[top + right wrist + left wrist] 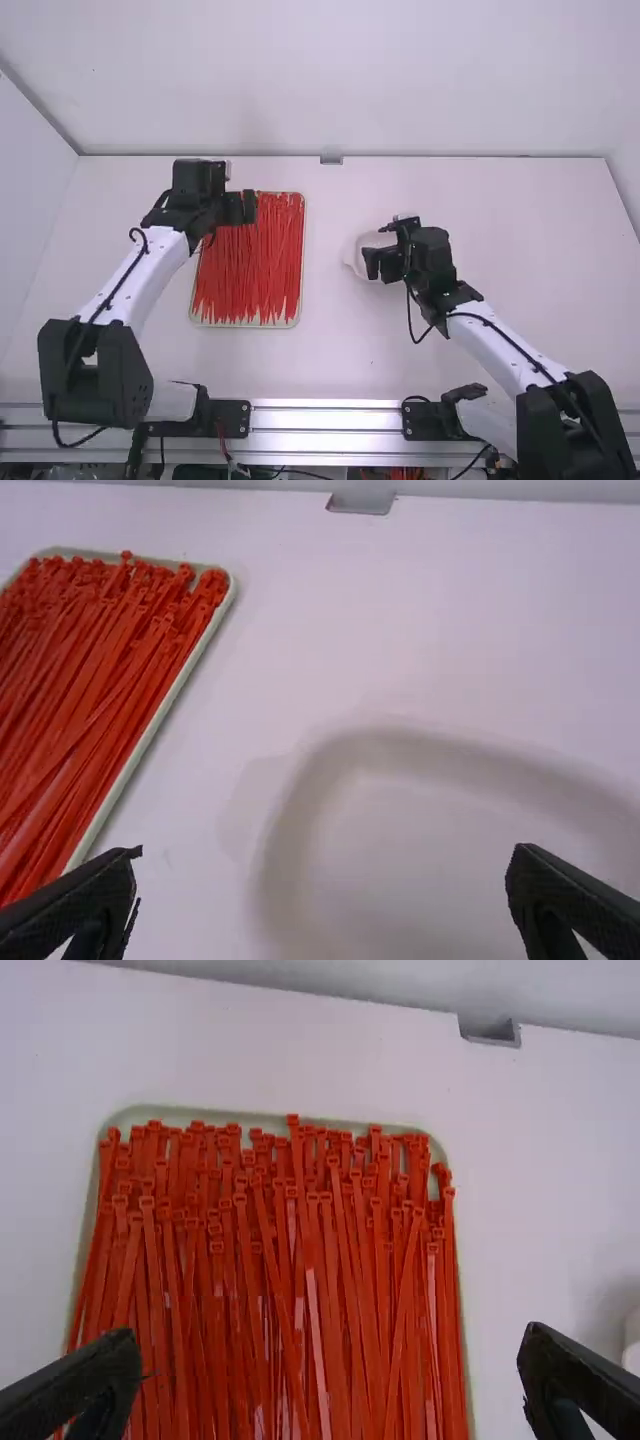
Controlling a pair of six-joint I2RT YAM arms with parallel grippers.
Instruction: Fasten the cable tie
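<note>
Now we see the red cable ties [250, 262] lying in a thick, loose pile on a pale tray [245, 323], which rests on the white counter [520, 220] left of the middle. The left jaws hang over the tray's far end, above the heads of the ties, spread wide and holding nothing. The right jaws stand just as wide and just as empty above a shallow white dish [430, 840] on the counter to the tray's right, apart from it.
</note>
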